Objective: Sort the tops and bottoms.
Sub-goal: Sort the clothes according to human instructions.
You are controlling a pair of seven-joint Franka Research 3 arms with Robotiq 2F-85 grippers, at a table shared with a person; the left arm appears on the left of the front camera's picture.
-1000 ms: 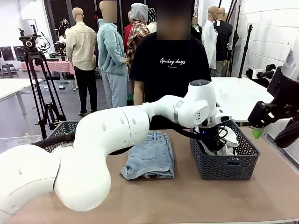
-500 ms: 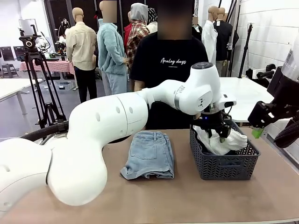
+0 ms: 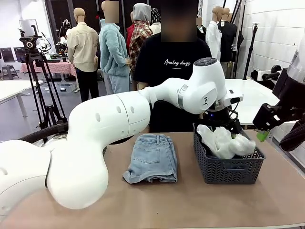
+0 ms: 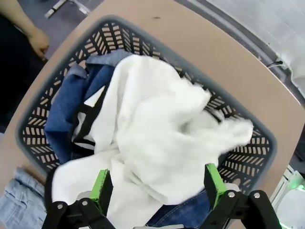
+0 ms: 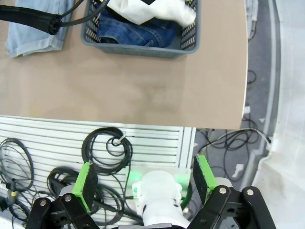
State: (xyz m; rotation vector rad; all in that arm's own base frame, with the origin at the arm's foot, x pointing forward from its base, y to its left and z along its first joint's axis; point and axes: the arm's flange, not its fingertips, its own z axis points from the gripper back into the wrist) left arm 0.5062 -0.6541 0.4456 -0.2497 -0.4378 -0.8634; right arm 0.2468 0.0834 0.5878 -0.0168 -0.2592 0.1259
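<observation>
A white shirt with black trim lies loosely heaped in the grey lattice basket, on top of dark blue jeans. My left gripper hovers just above the shirt, open, with nothing between its green pads. From the front, the left gripper hangs over the shirt in the basket at the right. Pale light-blue shorts lie folded on the table's middle. At the right edge, off the table, my right gripper is open over the floor and empty.
A person in a black T-shirt stands at the far side, one hand close to the basket's far rim. A second grey basket sits at the left, mostly behind my left arm. Cables lie on the floor below the table edge.
My left gripper has opened and risen out of the basket, and the white shirt it held now rests there. The right arm has not moved.
</observation>
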